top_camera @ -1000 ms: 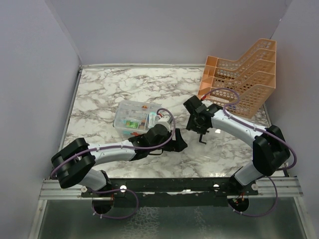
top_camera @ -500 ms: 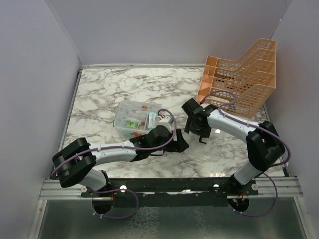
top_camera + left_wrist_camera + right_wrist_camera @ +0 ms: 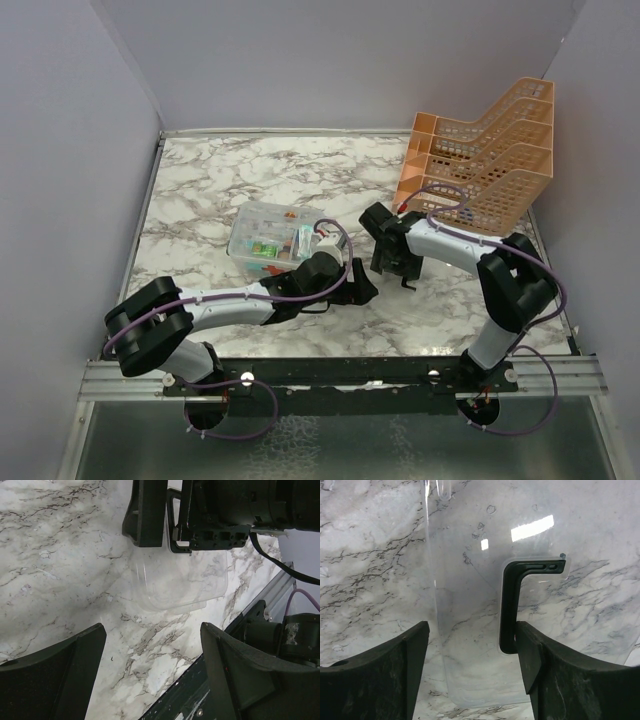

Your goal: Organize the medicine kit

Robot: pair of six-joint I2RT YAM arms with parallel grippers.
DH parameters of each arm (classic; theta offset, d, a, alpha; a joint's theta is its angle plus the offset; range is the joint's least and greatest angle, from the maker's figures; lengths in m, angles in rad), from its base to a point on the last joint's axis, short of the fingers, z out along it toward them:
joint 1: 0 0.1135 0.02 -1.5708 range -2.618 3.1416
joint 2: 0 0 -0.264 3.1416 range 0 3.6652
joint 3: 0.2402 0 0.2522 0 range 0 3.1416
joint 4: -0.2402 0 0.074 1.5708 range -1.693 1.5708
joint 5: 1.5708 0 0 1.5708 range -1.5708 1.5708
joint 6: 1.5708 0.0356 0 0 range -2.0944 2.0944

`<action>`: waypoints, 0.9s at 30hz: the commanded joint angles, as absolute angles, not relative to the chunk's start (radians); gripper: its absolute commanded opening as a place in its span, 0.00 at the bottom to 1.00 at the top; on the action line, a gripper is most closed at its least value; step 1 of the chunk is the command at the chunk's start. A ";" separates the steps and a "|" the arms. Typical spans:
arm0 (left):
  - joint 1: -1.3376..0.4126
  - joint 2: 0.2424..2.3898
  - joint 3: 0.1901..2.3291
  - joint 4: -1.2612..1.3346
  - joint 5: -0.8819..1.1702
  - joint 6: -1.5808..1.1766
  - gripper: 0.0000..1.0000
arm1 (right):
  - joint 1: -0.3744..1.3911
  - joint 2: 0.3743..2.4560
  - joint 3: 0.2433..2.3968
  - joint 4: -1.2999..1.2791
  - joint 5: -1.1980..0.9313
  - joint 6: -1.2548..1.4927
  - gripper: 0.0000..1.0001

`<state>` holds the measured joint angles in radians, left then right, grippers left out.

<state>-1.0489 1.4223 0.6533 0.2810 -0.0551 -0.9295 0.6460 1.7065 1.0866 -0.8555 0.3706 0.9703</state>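
medicine kit: uncovered for access, near left end effector (wide)
lid: flat below right end effector (wide), ungripped

I run a lab test cell: pale walls box in a marble table, metal rail at its edge.

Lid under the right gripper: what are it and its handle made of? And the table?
Lid: clear, glossy plastic by the look; the marble shows through and light glints on it. Handle: black, matte, probably plastic. Table: white, grey-veined marble pattern, smooth; stone or laminate, cannot tell.
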 commanded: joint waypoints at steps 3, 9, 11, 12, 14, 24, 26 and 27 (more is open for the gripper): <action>-1.054 1.415 0.635 0.305 -0.103 -0.948 0.80 | 0.643 1.763 1.103 -0.858 0.404 0.966 0.57; -1.054 1.443 0.647 0.305 -0.097 -0.948 0.80 | 0.643 1.735 1.108 -0.854 0.414 0.950 0.43; -1.053 1.452 0.655 0.304 -0.097 -0.944 0.80 | 0.643 1.701 1.109 -0.852 0.412 0.948 0.41; -1.054 1.455 0.658 0.304 -0.097 -0.942 0.81 | 0.643 1.685 1.110 -0.850 0.408 0.947 0.41; -1.053 1.462 0.664 0.305 -0.097 -0.940 0.81 | 0.643 1.656 1.112 -0.847 0.396 0.943 0.41; -1.054 1.503 0.682 0.350 -0.051 -0.935 0.82 | 0.638 1.616 1.100 -0.824 0.340 0.942 0.41; -1.054 1.517 0.688 0.356 -0.043 -0.941 0.82 | 0.635 1.606 1.094 -0.818 0.334 0.943 0.41; -1.053 1.524 0.692 0.363 -0.037 -0.944 0.82 | 0.634 1.598 1.090 -0.814 0.330 0.943 0.41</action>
<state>-1.0504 1.4982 0.6605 0.3187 -0.0673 -0.9375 0.6411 1.6436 1.1019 -0.8612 0.3649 0.9375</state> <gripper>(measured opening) 0.820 0.542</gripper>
